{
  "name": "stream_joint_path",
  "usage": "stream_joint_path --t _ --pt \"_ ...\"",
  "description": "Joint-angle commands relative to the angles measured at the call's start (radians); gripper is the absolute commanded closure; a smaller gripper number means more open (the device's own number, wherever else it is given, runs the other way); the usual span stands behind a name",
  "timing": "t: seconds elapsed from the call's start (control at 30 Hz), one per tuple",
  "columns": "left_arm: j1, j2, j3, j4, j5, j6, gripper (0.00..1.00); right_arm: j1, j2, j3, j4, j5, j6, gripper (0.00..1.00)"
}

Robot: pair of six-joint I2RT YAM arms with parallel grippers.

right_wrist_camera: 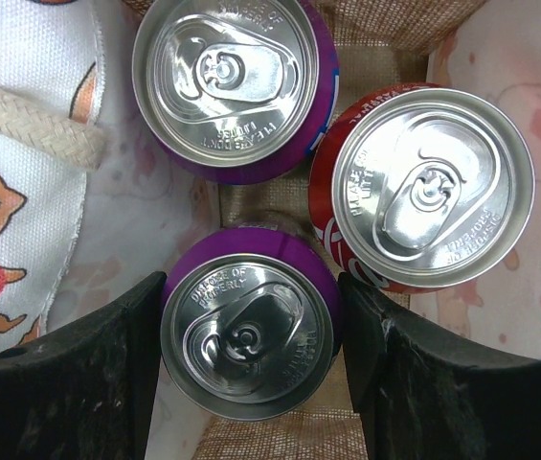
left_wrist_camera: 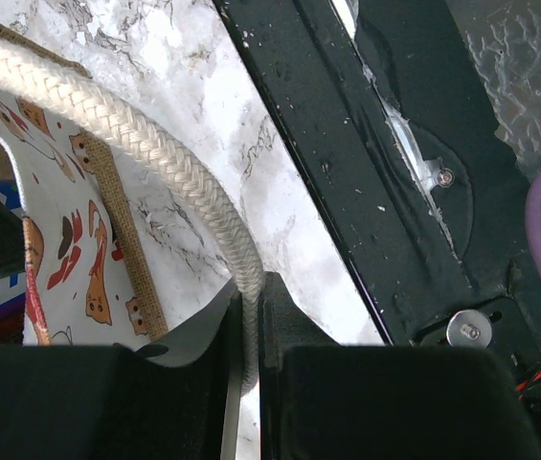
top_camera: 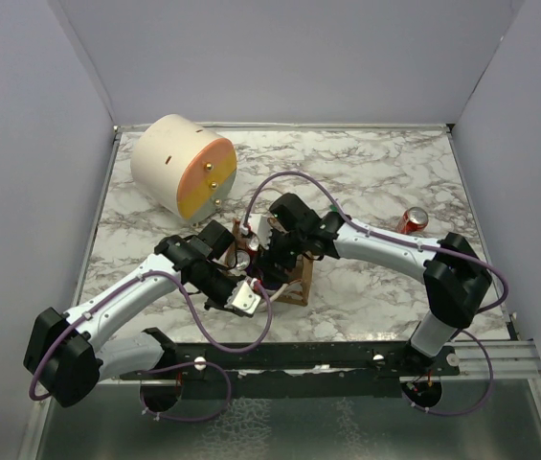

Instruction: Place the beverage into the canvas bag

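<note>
Left jaws clamped tight on the canvas bag's rope handle, right jaws closed around purple can standing inside the bag beside 2 other cans.

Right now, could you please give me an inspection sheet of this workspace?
Surface: white-grey marble table.
Job's things: canvas bag holds far purple can, red can and near purple can; loose red can outside, right.
Clutter: cream-and-orange cylinder, far left.
Grippers: left fingers pinch rope handle; right fingers clamp near purple can.
Cables: purple cables loop along both arms.
Surroundings: grey walls on three sides.
</note>
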Motion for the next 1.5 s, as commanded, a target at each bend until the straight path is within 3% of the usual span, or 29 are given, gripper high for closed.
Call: stream_joint_path --t 0.0,0.33,0.63,0.87,1.17,1.47 --pt "0.002 0.008 -0.003 0.005 0.031 0.021 0.91 0.037 0.031 0.018 0.041 0.002 0.05 0.74" --pt "0.002 0.014 0.002 0.006 0.031 0.016 0.91 0.054 0.046 0.004 0.052 0.028 0.091 0.62" --pt "0.003 0.014 0.002 0.007 0.031 0.014 0.91 0.054 0.015 -0.03 0.061 0.037 0.082 0.32" --pt "0.004 0.014 0.005 0.008 0.028 0.014 0.91 0.054 0.001 -0.039 0.057 0.042 0.074 0.18" --pt "0.004 0.008 0.005 0.007 0.024 0.015 0.91 0.051 -0.023 -0.038 0.037 0.06 0.06 0.14" --pt "0.004 0.006 0.0 0.007 0.005 0.024 0.91 0.027 -0.05 -0.017 0.017 -0.016 0.045 0.06"
